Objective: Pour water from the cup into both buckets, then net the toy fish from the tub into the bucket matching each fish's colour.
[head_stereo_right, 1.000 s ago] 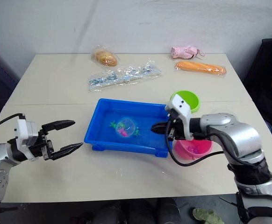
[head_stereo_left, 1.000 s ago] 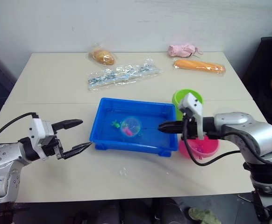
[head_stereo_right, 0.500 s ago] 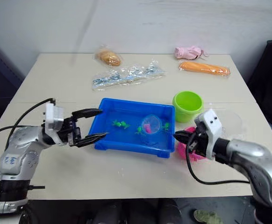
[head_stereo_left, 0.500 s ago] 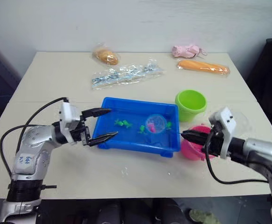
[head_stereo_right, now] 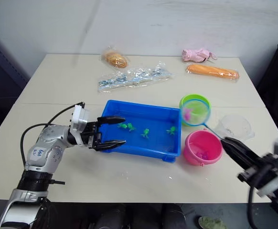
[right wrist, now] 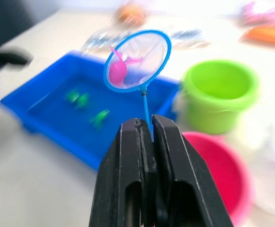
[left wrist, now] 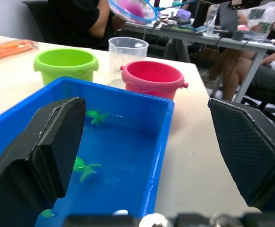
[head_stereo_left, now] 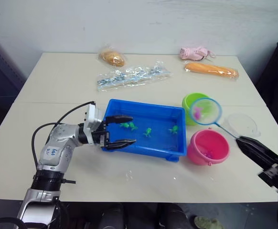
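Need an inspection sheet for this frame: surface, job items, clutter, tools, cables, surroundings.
Surface: pale table, some droplets near the blue tub.
Job's things: green fish in the tub; net lifted with a pink fish; green bucket, pink bucket, clear cup standing.
Clutter: four bagged items along the far side.
Grippers: left tool open at the tub's end; right tool shut on the net's handle.
Cables: black cable on the left arm.
Surroundings: people seated at desks.
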Robot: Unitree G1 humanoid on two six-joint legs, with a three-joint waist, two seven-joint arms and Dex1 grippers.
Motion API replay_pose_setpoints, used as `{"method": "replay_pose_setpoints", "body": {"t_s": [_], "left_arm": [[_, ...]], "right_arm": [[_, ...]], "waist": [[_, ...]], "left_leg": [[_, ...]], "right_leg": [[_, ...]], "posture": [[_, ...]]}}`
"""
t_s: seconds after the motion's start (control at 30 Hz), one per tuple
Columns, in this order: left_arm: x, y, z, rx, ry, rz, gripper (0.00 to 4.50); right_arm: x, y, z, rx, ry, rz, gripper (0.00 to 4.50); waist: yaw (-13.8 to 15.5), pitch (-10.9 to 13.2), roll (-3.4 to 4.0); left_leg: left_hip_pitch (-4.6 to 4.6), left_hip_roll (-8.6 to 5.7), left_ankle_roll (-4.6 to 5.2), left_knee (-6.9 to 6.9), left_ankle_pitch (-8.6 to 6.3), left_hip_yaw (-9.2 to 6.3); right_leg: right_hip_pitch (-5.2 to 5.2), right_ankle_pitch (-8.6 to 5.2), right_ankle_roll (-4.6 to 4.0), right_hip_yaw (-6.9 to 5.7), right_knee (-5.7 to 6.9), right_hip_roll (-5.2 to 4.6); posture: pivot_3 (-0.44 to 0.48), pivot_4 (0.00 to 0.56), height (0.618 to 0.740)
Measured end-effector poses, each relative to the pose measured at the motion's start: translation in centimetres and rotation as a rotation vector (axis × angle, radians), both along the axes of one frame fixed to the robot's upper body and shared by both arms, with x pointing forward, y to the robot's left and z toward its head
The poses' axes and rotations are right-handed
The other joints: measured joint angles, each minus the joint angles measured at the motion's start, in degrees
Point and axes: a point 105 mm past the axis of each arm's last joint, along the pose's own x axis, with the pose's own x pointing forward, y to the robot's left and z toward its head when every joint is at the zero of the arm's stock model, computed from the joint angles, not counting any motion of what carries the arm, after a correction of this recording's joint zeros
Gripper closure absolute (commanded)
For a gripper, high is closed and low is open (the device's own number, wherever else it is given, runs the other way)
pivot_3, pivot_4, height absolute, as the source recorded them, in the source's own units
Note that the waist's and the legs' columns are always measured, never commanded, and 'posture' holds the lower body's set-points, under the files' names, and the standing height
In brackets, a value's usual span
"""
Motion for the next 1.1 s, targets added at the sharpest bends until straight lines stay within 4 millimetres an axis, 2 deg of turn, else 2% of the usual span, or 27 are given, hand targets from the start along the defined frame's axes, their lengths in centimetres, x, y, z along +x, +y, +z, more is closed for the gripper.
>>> {"method": "replay_pose_setpoints", "body": {"t_s": [0.13, 0.2, 0.37, 0.53, 0.63, 0.83, 0.97, 1.1], "left_arm": [[0.5, -1.0, 0.0, -0.01, -0.009, -0.04, 0.03], [0.6, -1.3, 0.4, -0.015, -0.017, -0.063, 0.03], [0.4, -1.5, -0.1, -0.017, -0.004, -0.079, 0.03], [0.0, -1.6, -0.2, -0.021, -0.012, -0.076, 0.03], [-0.4, -1.9, 0.4, -0.024, -0.043, -0.078, 0.03], [-0.7, -2.2, 0.5, -0.036, -0.041, -0.076, 0.03], [-0.8, -2.3, 0.6, -0.034, -0.052, -0.081, 0.03], [-0.8, -2.5, 0.6, -0.043, -0.053, -0.08, 0.03]], "right_arm": [[-2.0, -1.4, -1.3, -0.032, -0.02, -0.104, 4.5], [-2.6, -1.6, -2.8, -0.138, 0.034, -0.099, 4.5], [-2.1, -2.6, -4.9, -0.249, 0.012, -0.131, 4.5], [-1.6, -3.2, -5.6, -0.388, -0.041, -0.137, 4.5], [-0.7, -3.1, -5.6, -0.565, -0.128, -0.111, 4.5], [-0.3, -1.7, -6.3, -0.818, -0.227, -0.027, 4.5], [-0.1, -2.3, -6.4, -1.002, -0.28, -0.094, 4.5], [-0.1, -1.8, -6.1, -1.162, -0.368, -0.088, 4.5]], "waist": [[-0.1, 0.0, 0.0], [-0.26, -0.05, 0.08], [-1.14, -0.07, 0.12], [-1.22, -0.07, 0.11], [-1.29, -0.08, 0.12], [-1.28, -0.08, 0.13], [-1.42, -0.08, 0.13], [-1.43, -0.08, 0.13]], "left_leg": [[0.06, 0.06, 0.03, 0.0, -0.01, 0.05], [0.14, 0.06, 0.05, -0.03, -0.04, 0.13], [0.14, 0.07, 0.01, -0.09, -0.01, 0.14], [0.13, 0.06, -0.02, -0.09, 0.01, 0.13], [0.15, 0.05, -0.02, -0.09, 0.02, 0.13], [0.15, 0.06, -0.07, -0.09, 0.07, 0.12], [0.17, 0.06, -0.1, -0.09, 0.08, 0.13], [0.17, 0.07, -0.15, -0.09, 0.11, 0.12]], "right_leg": [[0.01, 0.02, 0.04, 0.15, -0.09, 0.01], [0.01, 0.02, 0.05, 0.24, -0.11, -0.01], [-0.04, 0.02, 0.05, 0.25, 0.0, 0.01], [-0.04, 0.01, 0.04, 0.24, 0.02, 0.03], [-0.04, 0.01, 0.04, 0.26, 0.03, -0.02], [-0.03, 0.01, 0.05, 0.25, 0.07, 0.0], [-0.03, 0.0, 0.05, 0.27, 0.08, 0.0], [-0.04, -0.01, 0.04, 0.26, 0.1, 0.0]], "posture": [[0.0, 0.15, 0.74], [0.0, 0.15, 0.74], [0.0, 0.15, 0.74], [0.0, 0.15, 0.74], [0.0, 0.15, 0.74], [0.0, 0.15, 0.74], [0.0, 0.15, 0.74], [0.0, 0.15, 0.74]]}}
